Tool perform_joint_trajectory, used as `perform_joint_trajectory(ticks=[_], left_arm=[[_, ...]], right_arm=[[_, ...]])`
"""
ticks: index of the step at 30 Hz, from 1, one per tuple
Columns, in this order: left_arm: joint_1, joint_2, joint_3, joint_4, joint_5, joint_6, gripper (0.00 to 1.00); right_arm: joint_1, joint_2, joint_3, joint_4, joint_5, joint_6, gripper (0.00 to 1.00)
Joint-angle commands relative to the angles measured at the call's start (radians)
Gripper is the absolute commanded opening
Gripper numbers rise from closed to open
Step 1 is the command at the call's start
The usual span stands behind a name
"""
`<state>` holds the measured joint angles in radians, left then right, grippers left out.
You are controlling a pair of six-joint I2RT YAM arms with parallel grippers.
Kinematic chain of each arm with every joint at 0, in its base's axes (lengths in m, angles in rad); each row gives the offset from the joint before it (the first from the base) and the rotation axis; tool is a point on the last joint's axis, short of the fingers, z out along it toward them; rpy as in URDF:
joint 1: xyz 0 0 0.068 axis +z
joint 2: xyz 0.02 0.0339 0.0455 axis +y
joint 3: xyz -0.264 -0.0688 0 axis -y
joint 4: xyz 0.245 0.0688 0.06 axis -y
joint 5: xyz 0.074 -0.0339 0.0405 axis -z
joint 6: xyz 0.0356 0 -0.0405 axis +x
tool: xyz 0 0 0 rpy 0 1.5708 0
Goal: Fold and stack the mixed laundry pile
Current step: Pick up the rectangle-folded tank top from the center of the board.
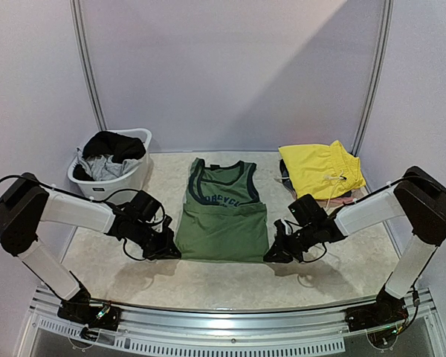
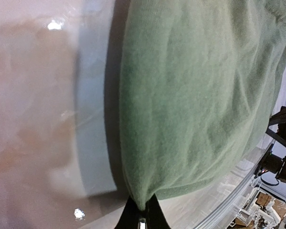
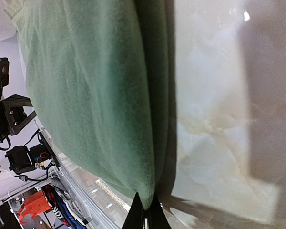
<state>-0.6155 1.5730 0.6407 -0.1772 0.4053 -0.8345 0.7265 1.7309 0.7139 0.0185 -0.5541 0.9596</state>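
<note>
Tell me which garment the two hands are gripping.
The green top in the middle: the left hand and right hand pinch its near corners. The yellow one lies far right, the dark ones in the tub.

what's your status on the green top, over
Left gripper shut on green top near-left corner, right gripper on near-right. Top lies flat between them. Nothing blocking.

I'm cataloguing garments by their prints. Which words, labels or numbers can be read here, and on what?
"ORCYCL": navy arched chest letters on the olive-green sleeveless fabric top with navy trim, partly covered by its folded-up hem, so the word is incomplete.
Bright yellow fabric garment with white drawstring and white plastic tub: no text visible.
</note>
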Motion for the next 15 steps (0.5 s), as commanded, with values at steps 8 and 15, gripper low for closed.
perform_joint_trajectory(ticks=[8,15], left_arm=[[-0.063,-0.132,-0.029,-0.088,-0.038,-0.028,0.0],[-0.121,-0.309,-0.099,-0.169,-0.064,-0.049,0.0]], right_arm=[[0.023,-0.072,0.014,-0.185,0.057,-0.011,0.0],[0.096,-0.117,0.051,-0.319,0.105,-0.023,0.0]])
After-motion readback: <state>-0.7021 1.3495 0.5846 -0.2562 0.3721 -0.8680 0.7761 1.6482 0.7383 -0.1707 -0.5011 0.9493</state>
